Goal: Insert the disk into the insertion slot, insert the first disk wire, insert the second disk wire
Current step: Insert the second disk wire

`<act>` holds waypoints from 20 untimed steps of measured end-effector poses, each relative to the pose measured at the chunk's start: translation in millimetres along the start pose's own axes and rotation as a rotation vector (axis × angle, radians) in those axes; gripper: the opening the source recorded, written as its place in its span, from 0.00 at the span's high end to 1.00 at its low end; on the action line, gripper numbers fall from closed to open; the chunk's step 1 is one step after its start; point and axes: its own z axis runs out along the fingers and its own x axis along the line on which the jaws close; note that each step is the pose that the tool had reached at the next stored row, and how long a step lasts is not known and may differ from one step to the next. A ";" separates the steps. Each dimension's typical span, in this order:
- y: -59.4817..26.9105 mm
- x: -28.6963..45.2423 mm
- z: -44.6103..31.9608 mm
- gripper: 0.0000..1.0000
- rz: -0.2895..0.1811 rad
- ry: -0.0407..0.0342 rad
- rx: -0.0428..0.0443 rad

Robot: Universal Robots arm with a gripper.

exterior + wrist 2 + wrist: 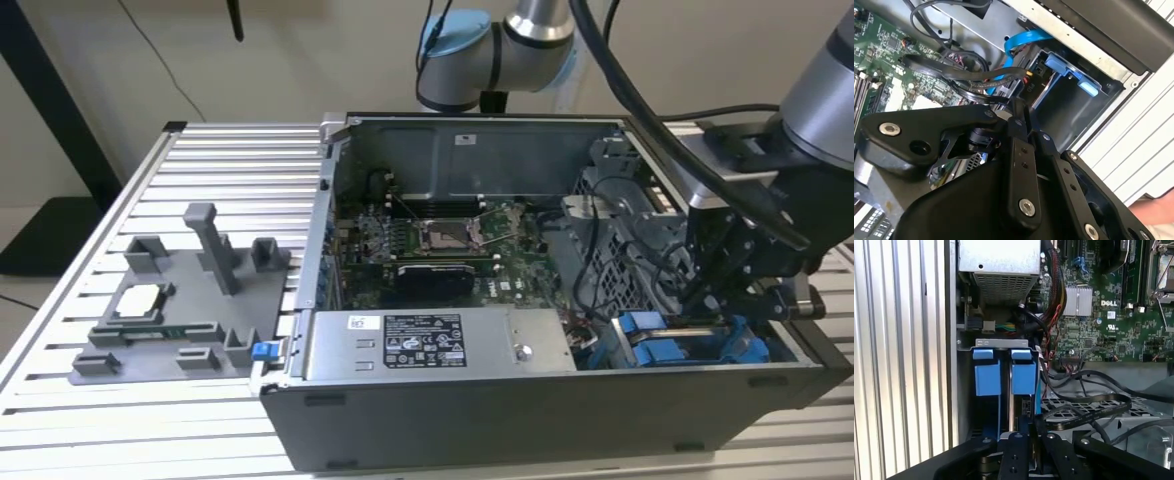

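Observation:
The insertion slot (1002,343) is a grey metal cage in the case's corner, with two blue tabs (987,376) at its mouth. Blue caddy plastic of the disk (663,352) shows inside the cage; the disk's silver body is hidden. My gripper (1032,426) reaches down at the cage opening, at the exterior view's right (727,300). Its fingers (1018,131) are pressed together on the black connector of a disk wire (1030,89) with red and orange leads. A blue flat wire (1026,37) curves down toward the same cage.
The open computer case (534,395) lies on a slatted table (214,160). A grey labelled power-supply box (427,345) and the motherboard (454,240) sit beside the cage. Black cable loops (1089,410) hang close to my fingers. A grey fixture tray (187,300) with posts stands at the exterior view's left.

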 end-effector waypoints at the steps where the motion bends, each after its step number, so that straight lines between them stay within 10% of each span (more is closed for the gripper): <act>1: 0.0 -0.1 0.2 1.00 0.000 0.0000 0.0001; 20: 0.1 -1.9 3.1 1.00 -0.001 0.0004 0.0108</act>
